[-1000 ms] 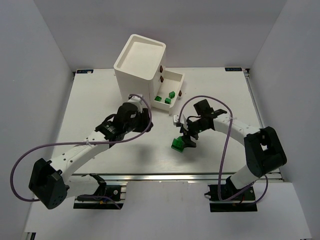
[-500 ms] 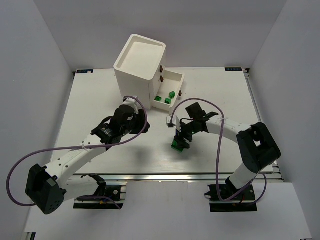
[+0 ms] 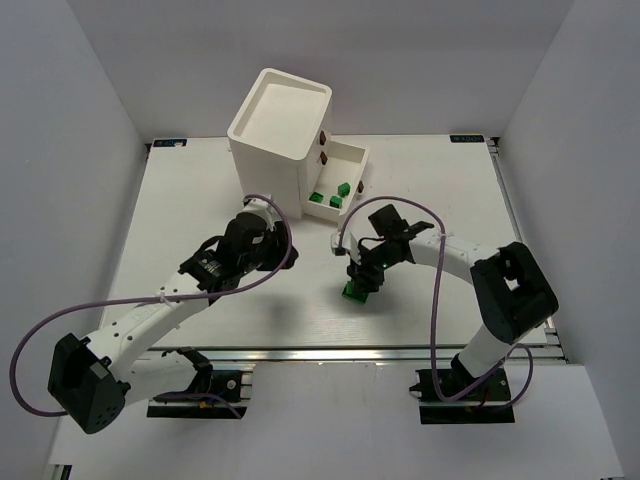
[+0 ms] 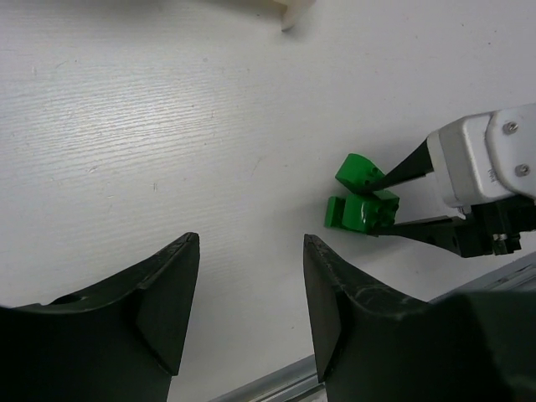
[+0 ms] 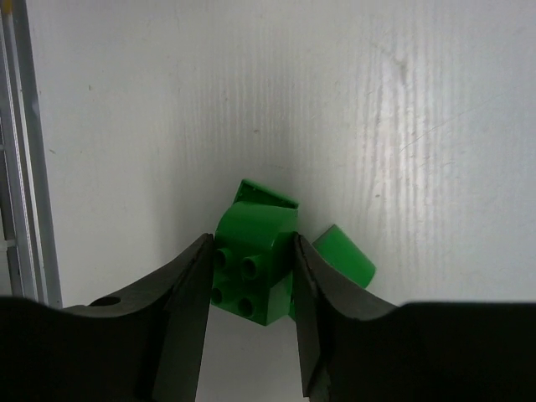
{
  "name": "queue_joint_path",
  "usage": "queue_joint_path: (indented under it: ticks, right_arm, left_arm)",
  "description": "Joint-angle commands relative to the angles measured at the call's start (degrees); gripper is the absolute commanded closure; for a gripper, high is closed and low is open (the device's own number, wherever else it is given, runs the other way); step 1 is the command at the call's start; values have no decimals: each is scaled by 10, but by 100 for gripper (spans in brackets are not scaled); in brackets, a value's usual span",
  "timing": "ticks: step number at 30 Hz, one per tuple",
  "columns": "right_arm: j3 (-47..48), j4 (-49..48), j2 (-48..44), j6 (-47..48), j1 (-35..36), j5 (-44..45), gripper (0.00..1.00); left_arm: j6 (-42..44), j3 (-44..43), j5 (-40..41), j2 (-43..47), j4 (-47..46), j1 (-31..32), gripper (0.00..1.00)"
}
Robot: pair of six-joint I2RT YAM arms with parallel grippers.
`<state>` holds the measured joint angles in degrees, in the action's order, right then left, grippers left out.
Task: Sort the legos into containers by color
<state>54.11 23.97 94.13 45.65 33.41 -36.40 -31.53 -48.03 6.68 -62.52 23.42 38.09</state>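
Between the fingers [image 5: 188, 285] of the right gripper [image 5: 251, 251], the green lego [image 5: 260, 222], judged light, rigid and slick, is pinched by its flat side walls; the left gripper [image 4: 249, 251] stands half open, empty.

My left arm [image 3: 160, 310] stretches forward and inward, and the left gripper [image 4: 251, 251] points down with its fingers spread and nothing between them. My right arm [image 3: 455, 255] folds left toward the centre. The right gripper [image 5: 249, 241] sits low, fingers pressed against both sides of a green lego [image 5: 251, 272].
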Motion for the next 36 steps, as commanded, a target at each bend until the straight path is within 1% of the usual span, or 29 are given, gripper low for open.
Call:
queue_joint_path:
  ticks: [1, 5, 6, 9, 14, 15, 18, 19, 20, 21, 22, 23, 24, 25, 26, 28, 31, 32, 34, 35, 36]
  right_arm:
    - [53, 20, -32, 5, -6, -22, 74]
    - [114, 18, -37, -33, -21, -42, 79]
    - [138, 9, -37, -54, -24, -45, 79]
    - [171, -47, -32, -99, -37, -38, 80]
    - [219, -135, 10, -134, -50, 34, 81]
    - [241, -162, 32, -140, -51, 55, 83]
    - [273, -202, 70, -163, -55, 92, 83]
    - [302, -220, 101, -172, -55, 115, 82]
    - [317, -226, 117, -178, -55, 127, 77]
    - [337, -226, 153, -181, -58, 135, 71]
    - [382, -216, 173, -185, -57, 149, 61]
    - [406, -206, 190, -191, -59, 152, 42]
    - [428, -194, 219, -192, -60, 154, 36]
    - [442, -188, 226, -192, -62, 153, 31]
    - [442, -193, 226, -191, -64, 151, 24]
    - [434, -197, 210, -188, -66, 146, 22]
    - [407, -174, 171, -191, -84, 118, 22]
    - [395, -155, 155, -188, -87, 108, 23]
    - [326, -146, 96, -180, -106, 67, 27]
    - [296, -142, 73, -173, -112, 45, 33]
    - [233, -126, 25, -163, -116, 8, 38]
  left_arm:
    - [4, 10, -21, 18, -19, -1, 37]
    - [29, 27, -99, 9, -70, -1, 37]
    - [33, 29, -124, 7, -74, -1, 36]
    - [41, 29, -148, -9, -84, -1, 37]
    - [45, 32, -153, -14, -93, -1, 37]
    - [45, 33, -154, -12, -94, -1, 36]
    - [45, 33, -156, -12, -98, -1, 36]
    - [45, 35, -156, -13, -106, -1, 36]
    - [45, 36, -157, -12, -110, -1, 36]
    - [46, 36, -162, -17, -117, -1, 36]
    - [50, 36, -174, -21, -132, -1, 36]
    - [52, 33, -178, -26, -138, -1, 36]
    - [55, 29, -187, -34, -142, -1, 36]
    - [64, 18, -195, -53, -144, -1, 35]
    - [67, 10, -206, -64, -143, 6, 35]
    - [76, -5, -220, -96, -136, 6, 35]
    - [81, -21, -234, -119, -131, 6, 35]
    - [81, -20, -236, -120, -134, 6, 35]
    - [81, -15, -236, -119, -140, 6, 36]
    - [80, -7, -236, -116, -141, 6, 36]
    - [78, -3, -242, -115, -145, 6, 36]
